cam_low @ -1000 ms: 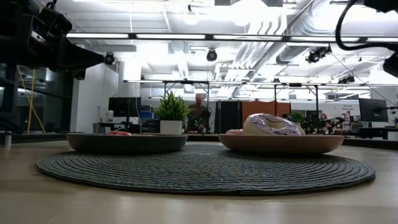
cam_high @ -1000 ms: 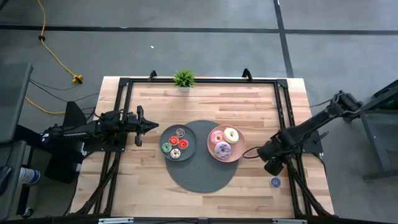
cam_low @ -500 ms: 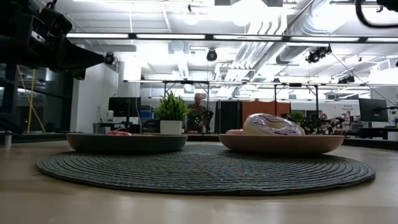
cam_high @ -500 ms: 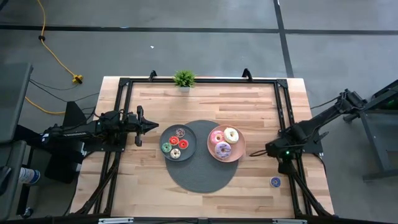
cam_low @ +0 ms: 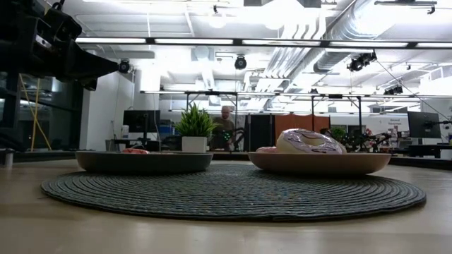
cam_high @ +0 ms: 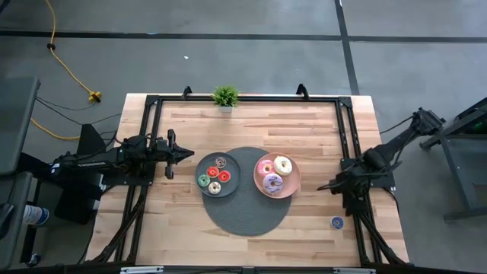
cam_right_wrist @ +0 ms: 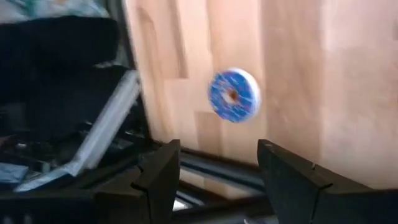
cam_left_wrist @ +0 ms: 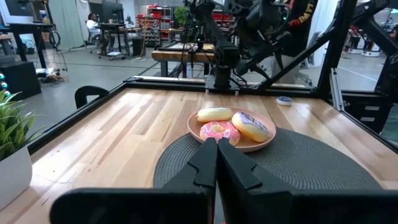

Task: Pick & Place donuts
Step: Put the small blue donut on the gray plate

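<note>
A small blue donut [cam_high: 336,222] lies flat on the bare wood near the table's right near corner; it also shows in the right wrist view [cam_right_wrist: 233,94]. My right gripper [cam_high: 335,186] hovers open above the table, a little to the far side of it, touching nothing. A pink plate [cam_high: 259,185] holds a pink donut [cam_high: 265,167], a white donut [cam_high: 283,164] and a purple donut [cam_high: 272,183]. A grey plate [cam_high: 230,185] holds several tiny donuts [cam_high: 213,180]. My left gripper [cam_high: 186,154] is shut and empty, left of the grey plate.
Both plates rest on a round dark woven mat [cam_high: 247,213] at the table's middle. A small potted plant [cam_high: 225,96] stands at the far edge. A black frame [cam_high: 344,137] runs around the table, close to the blue donut. Bare wood lies near and far of the mat.
My right arm has drawn back a little toward the table's right edge and has risen out of the low view's top right corner. The blue donut stays where it was. My left arm has kept still.
</note>
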`<state>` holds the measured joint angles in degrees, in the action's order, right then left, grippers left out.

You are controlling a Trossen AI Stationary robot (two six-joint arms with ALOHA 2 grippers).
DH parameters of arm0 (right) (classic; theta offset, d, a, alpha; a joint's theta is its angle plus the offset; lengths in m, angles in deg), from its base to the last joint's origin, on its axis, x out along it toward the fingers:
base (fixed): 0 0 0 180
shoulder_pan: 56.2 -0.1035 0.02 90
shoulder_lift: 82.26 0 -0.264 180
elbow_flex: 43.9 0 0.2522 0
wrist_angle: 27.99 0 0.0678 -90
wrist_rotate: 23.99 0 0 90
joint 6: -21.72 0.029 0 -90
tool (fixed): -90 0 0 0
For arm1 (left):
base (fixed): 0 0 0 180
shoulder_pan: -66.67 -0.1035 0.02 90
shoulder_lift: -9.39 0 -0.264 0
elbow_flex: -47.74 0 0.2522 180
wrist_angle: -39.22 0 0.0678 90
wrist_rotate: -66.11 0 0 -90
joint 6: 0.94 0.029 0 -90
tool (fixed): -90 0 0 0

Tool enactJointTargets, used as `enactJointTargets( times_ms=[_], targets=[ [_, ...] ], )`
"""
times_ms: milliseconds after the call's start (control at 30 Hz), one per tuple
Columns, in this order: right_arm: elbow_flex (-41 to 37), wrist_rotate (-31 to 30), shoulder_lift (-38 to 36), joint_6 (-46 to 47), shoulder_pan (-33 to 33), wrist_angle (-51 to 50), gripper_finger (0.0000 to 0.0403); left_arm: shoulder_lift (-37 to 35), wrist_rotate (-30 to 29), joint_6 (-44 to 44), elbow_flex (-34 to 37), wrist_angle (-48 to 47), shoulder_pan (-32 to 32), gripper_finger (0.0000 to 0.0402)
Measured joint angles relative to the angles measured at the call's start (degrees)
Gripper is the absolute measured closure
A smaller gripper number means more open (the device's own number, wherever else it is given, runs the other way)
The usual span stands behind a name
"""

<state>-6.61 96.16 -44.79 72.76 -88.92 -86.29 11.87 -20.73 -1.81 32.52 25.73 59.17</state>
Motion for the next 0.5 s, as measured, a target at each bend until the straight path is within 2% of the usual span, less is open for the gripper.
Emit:
enactJointTargets(
  times_ms=[233, 500],
  targets=[
    [-6.18, -0.38, -2.71, 0.47, -2.34, 5.89, 0.0199, 0.0, 0.0, 0.0, 0.0, 0.0, 0.02, 0.0399],
    [-11.81, -7.69, -5.11, 6.83, -5.41, 10.9, 0.0199, 0.0, 0.0, 0.0, 0.0, -0.02, 0.0, 0.0399]
  ],
)
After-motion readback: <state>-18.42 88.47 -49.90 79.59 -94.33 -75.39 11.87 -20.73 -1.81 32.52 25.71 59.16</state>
